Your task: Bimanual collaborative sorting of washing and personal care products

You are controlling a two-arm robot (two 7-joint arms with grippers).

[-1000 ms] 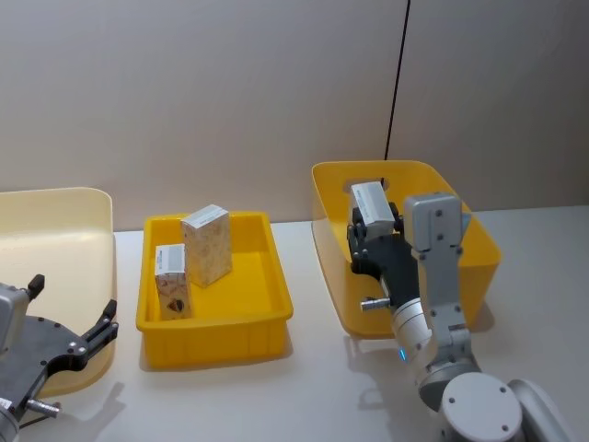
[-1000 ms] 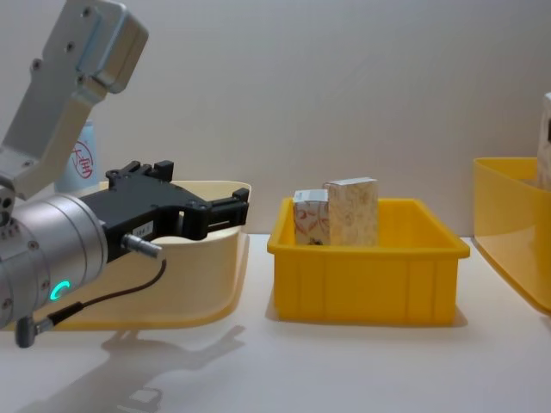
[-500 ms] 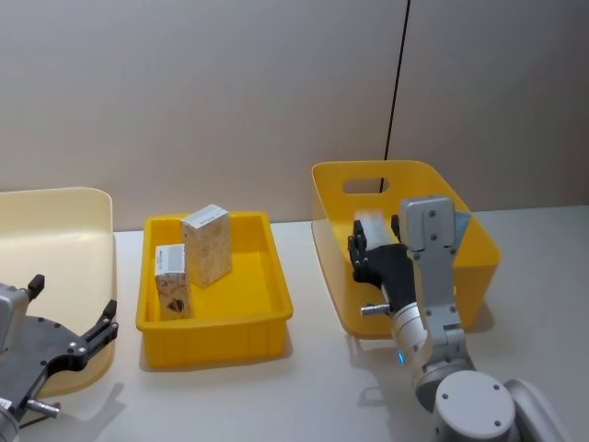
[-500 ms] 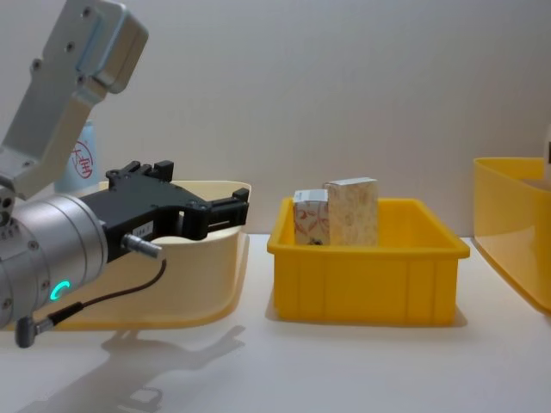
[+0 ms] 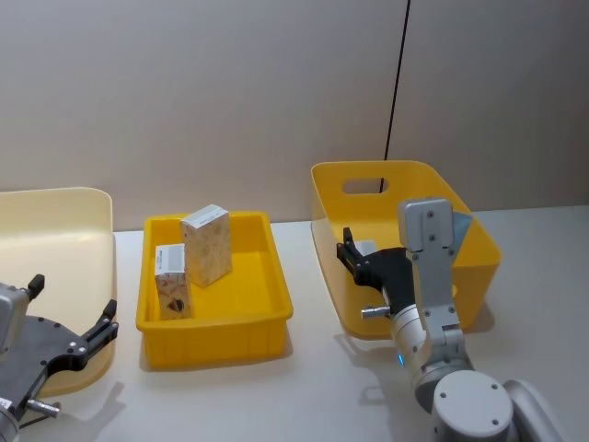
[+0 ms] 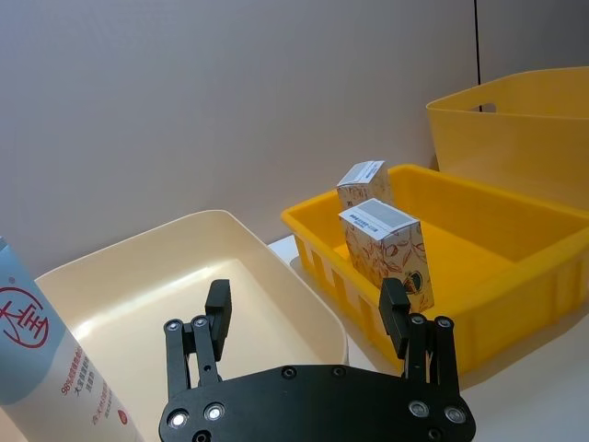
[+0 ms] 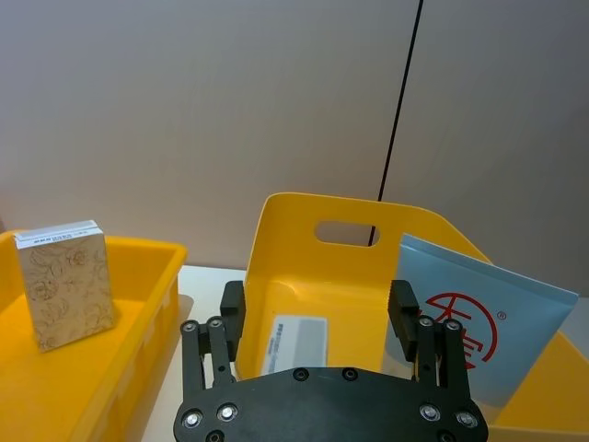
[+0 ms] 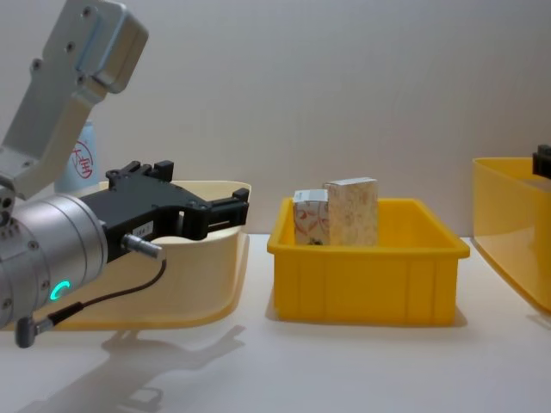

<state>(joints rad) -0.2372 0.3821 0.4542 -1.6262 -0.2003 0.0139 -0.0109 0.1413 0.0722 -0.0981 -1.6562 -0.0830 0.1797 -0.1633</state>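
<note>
My right gripper (image 5: 353,257) hangs open over the left wall of the deep yellow bin (image 5: 405,175) with nothing between its fingers. Below it a beige carton (image 7: 296,343) lies flat on the bin's floor, and a light-blue tube (image 7: 479,322) with a red logo leans beside it. Two more cartons (image 5: 206,244) (image 5: 171,281) stand upright in the shallow yellow tray (image 5: 267,322) in the middle. My left gripper (image 5: 74,302) is open at the near left, in front of the cream bin (image 5: 55,230). Another light-blue tube (image 6: 46,368) stands in that cream bin.
The three containers stand in a row along the table, with a grey wall close behind. Bare table runs in front of the tray (image 8: 362,361). The left arm's body (image 8: 52,249) looms large in the chest view, and the right gripper's tip (image 8: 542,162) peeks in at that view's right edge.
The right gripper held a carton above the deep bin, came down and opened. The carton now lies in the bin. The left arm has not moved.
</note>
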